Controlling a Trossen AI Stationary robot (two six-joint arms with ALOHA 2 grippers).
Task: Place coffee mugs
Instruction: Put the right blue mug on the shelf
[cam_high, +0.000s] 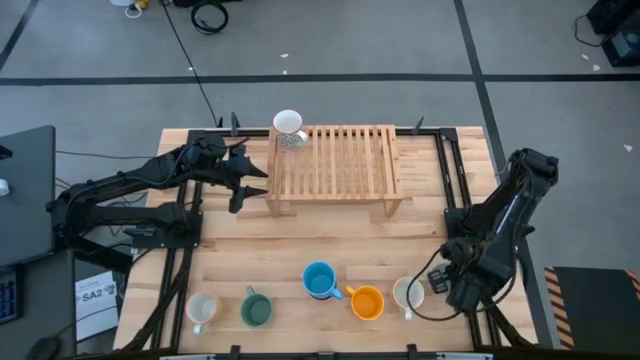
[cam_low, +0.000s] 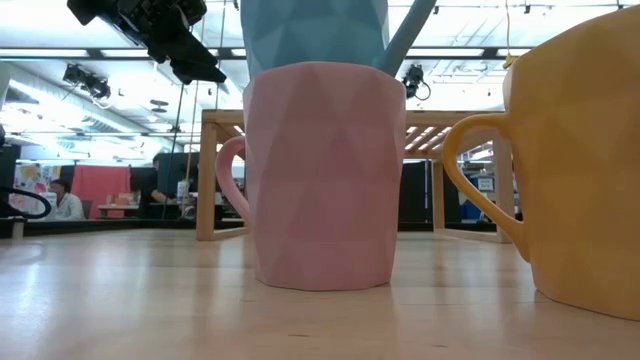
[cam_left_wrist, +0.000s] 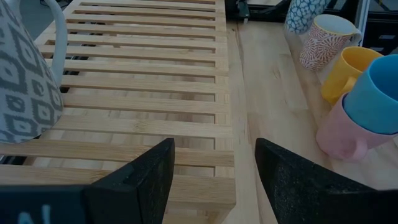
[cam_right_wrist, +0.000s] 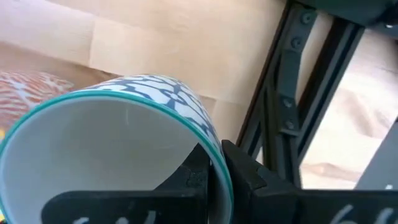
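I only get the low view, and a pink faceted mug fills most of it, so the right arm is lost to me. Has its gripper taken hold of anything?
Observer: Yes. The right gripper is shut on the wall of a white ceramic mug with a blue pattern and a teal rim.
Operator: Anything on the slatted wooden rack?
Observer: One white mug with a grey diamond pattern, on the corner of the slatted wooden rack at the left arm's side, away from the mug row.
Operator: And the left gripper?
Observer: The left gripper is open and empty, at the rack's near end.
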